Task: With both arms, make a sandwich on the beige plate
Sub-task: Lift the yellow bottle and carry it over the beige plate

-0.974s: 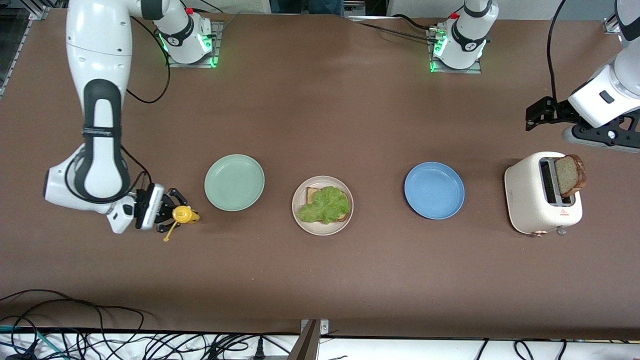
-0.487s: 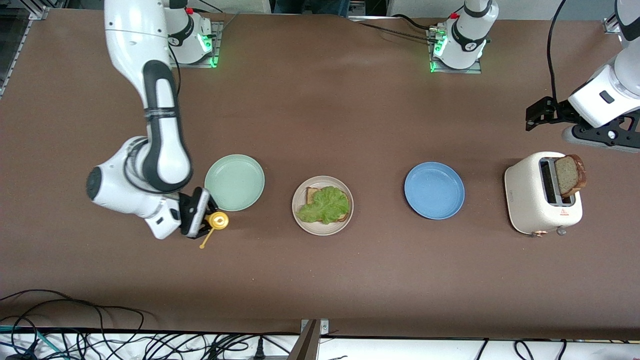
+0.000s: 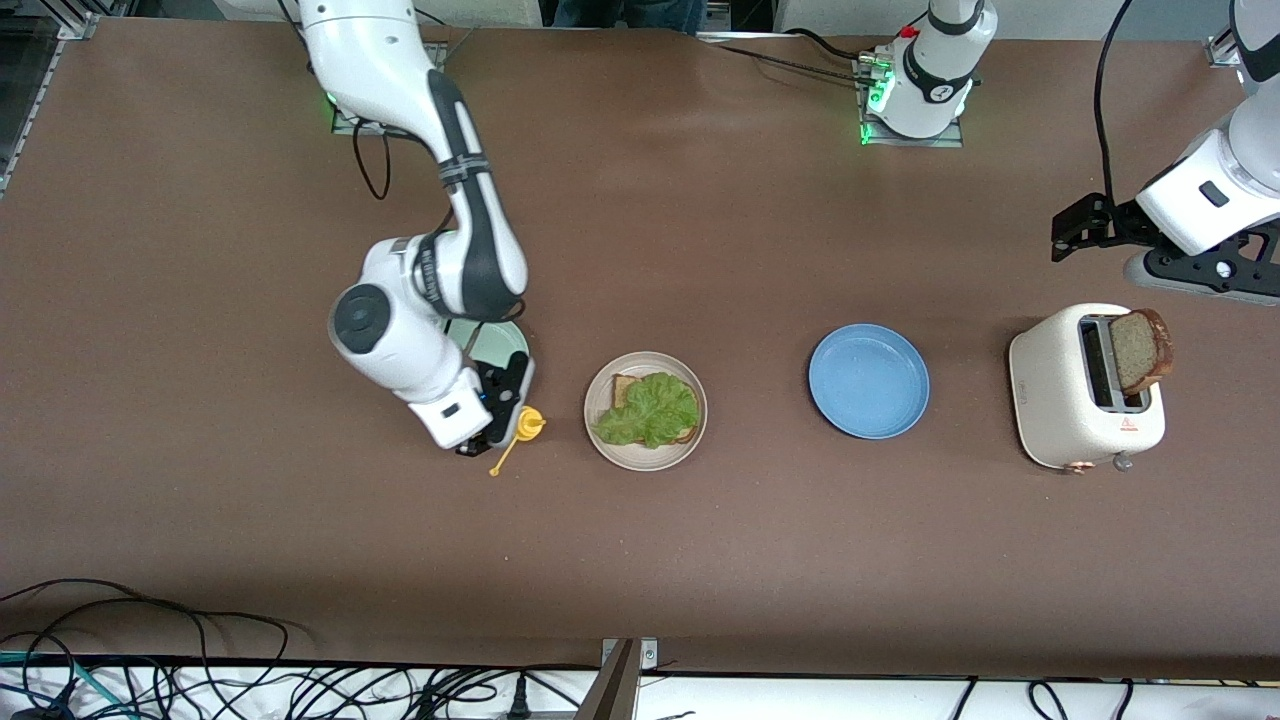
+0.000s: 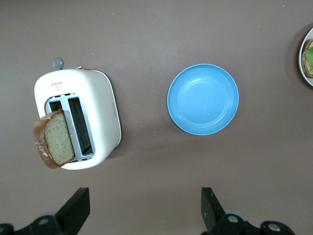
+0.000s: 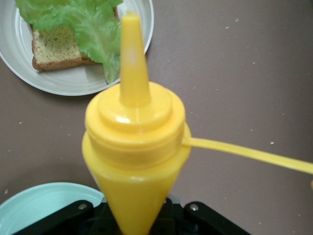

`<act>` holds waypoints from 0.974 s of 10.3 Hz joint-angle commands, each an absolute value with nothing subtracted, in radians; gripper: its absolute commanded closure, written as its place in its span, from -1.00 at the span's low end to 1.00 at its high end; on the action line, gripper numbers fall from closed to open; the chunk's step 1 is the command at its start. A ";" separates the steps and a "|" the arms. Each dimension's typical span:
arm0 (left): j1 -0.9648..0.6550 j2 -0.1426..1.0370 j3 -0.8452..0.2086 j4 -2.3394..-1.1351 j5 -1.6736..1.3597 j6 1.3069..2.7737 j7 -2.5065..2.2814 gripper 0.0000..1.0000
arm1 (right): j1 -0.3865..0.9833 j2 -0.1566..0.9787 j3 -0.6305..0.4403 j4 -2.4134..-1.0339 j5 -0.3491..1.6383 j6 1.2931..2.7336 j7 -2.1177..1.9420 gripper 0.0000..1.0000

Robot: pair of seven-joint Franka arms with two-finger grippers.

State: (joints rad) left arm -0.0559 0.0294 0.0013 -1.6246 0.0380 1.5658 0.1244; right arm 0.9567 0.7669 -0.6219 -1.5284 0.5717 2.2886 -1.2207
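The beige plate (image 3: pixel 645 462) holds one bread slice (image 3: pixel 626 385) with a ruffled lettuce leaf (image 3: pixel 650 408) on top. My right gripper (image 3: pixel 505 415) is shut on a yellow squeeze bottle (image 3: pixel 528 424), which hangs just beside the plate toward the right arm's end. In the right wrist view the bottle (image 5: pixel 134 137) points its nozzle at the plate (image 5: pixel 73 88), the lettuce (image 5: pixel 83 19) and the bread (image 5: pixel 54 49). A second slice (image 3: pixel 1142 350) stands in the toaster (image 3: pixel 1075 400). My left gripper (image 3: pixel 1180 268) waits open, up in the air near the toaster; nothing is between its fingers (image 4: pixel 78 208).
A mint-green plate (image 3: pixel 505 345) lies mostly under the right arm. A blue plate (image 3: pixel 868 380) sits between the beige plate and the toaster. The bottle's yellow cap strap (image 3: pixel 503 460) dangles below it. Cables run along the table's near edge.
The right arm has swung the yellow bottle from its own end of the table, past the mint-green plate, up to the beige plate. The left arm has not moved.
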 commanded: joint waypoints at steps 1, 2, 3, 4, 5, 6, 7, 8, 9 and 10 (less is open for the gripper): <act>-0.054 0.021 0.002 -1.620 0.020 1.552 0.121 -1.00 | 1.030 0.765 -0.638 -1.520 0.331 2.286 -1.033 1.00; -0.054 0.021 0.002 -1.620 0.020 1.552 0.121 -1.00 | 1.060 0.767 -0.635 -1.520 0.231 2.283 -0.952 1.00; -0.054 0.023 0.002 -1.620 0.020 1.552 0.123 -1.00 | 1.086 0.770 -0.634 -1.520 0.154 2.278 -0.890 1.00; -0.054 0.023 0.002 -1.620 0.020 1.552 0.123 -1.00 | 1.110 0.776 -0.634 -1.520 0.091 2.237 -0.832 1.00; -0.054 0.021 0.002 -1.620 0.020 1.552 0.123 -1.00 | 1.133 0.778 -0.634 -1.516 0.016 2.208 -0.763 1.00; -0.054 0.021 0.002 -1.620 0.020 1.552 0.123 -1.00 | 1.155 0.788 -0.632 -1.500 -0.062 2.165 -0.726 1.00; -0.054 0.021 0.002 -1.620 0.020 1.552 0.123 -1.00 | 1.172 0.808 -0.630 -1.470 -0.118 2.098 -0.710 1.00; -0.054 0.023 0.002 -1.620 0.020 1.552 0.123 -1.00 | 1.195 0.834 -0.634 -1.438 -0.167 2.045 -0.695 1.00; -0.054 0.023 0.002 -1.620 0.020 1.552 0.123 -1.00 | 1.210 0.856 -0.634 -1.407 -0.234 1.981 -0.657 1.00; -0.054 0.023 0.002 -1.620 0.020 1.552 0.123 -1.00 | 1.215 0.877 -0.630 -1.369 -0.300 1.904 -0.623 1.00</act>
